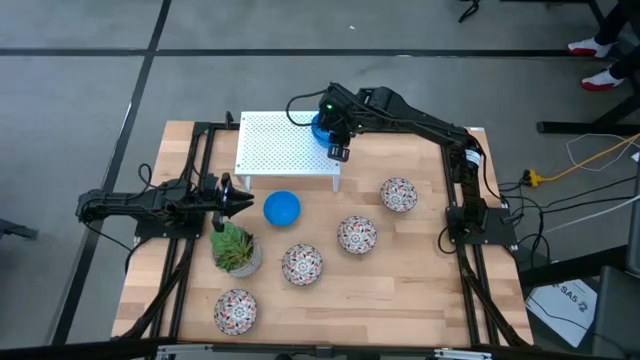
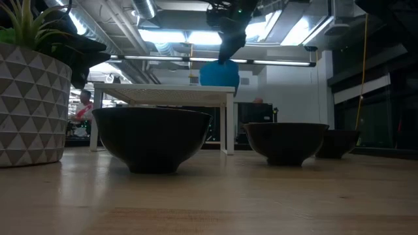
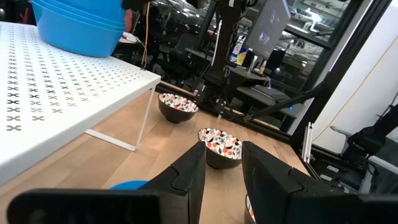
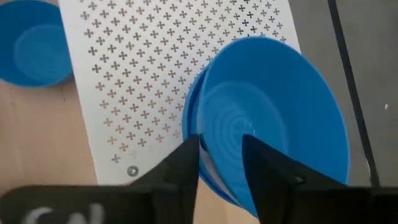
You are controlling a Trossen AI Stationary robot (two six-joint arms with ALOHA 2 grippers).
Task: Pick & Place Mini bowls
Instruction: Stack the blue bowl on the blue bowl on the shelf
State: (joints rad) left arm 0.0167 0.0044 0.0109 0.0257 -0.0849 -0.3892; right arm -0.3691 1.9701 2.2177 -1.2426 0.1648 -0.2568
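Note:
A stack of bright blue mini bowls [image 1: 321, 128] [image 4: 273, 118] [image 3: 78, 25] rests by its base on a white perforated shelf [image 1: 285, 150] at the far middle of the table. The top bowl sits tilted in the one below. My right gripper [image 1: 332, 138] [image 4: 221, 163] hangs over the stack, slanting down and open. One finger [image 4: 186, 163] is outside the top bowl's rim and the other [image 4: 264, 171] is over its inside, with a gap showing. Another blue bowl [image 1: 282, 208] and several patterned bowls [image 1: 357, 235] sit on the table. My left gripper [image 1: 236, 200] [image 3: 222, 180] waits open at the left.
A potted green succulent [image 1: 236, 250] stands near the left, just in front of my left gripper. Patterned bowls lie at the right [image 1: 398, 194], the middle [image 1: 301, 265] and the near left [image 1: 235, 310]. Bare wood shows at the near right [image 1: 420, 300].

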